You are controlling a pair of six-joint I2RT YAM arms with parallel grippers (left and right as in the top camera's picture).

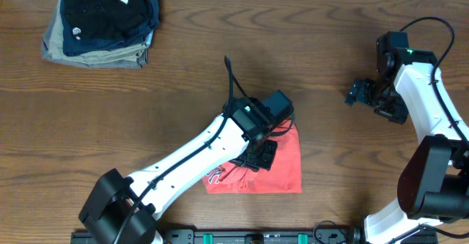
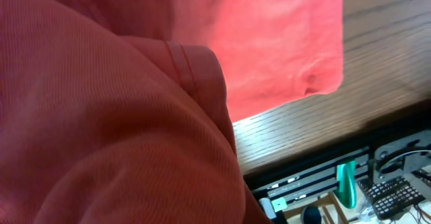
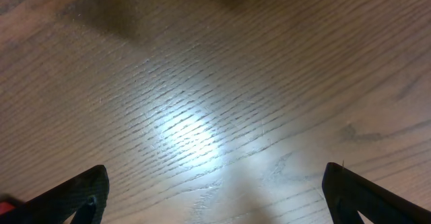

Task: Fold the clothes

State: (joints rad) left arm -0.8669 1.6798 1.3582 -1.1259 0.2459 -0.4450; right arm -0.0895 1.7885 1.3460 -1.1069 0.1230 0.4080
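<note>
The clothes (image 1: 287, 167), a coral-red T-shirt, lie folded into a small rectangle near the table's front edge, with white lettering (image 1: 215, 176) showing at the lower left. My left gripper (image 1: 259, 156) is held up over the shirt's middle. In the left wrist view a raised layer of the shirt (image 2: 101, 130) with a stitched hem fills the frame and hides the fingers; the flat layer (image 2: 276, 42) lies beyond. The jaws are shut on that fabric. My right gripper (image 1: 364, 94) hovers at the far right, open over bare wood (image 3: 215, 204), holding nothing.
A stack of folded dark navy and khaki garments (image 1: 102, 24) sits at the back left corner. The table's front edge (image 2: 303, 133) runs just past the shirt, with a black rail and equipment (image 2: 323, 177) below it.
</note>
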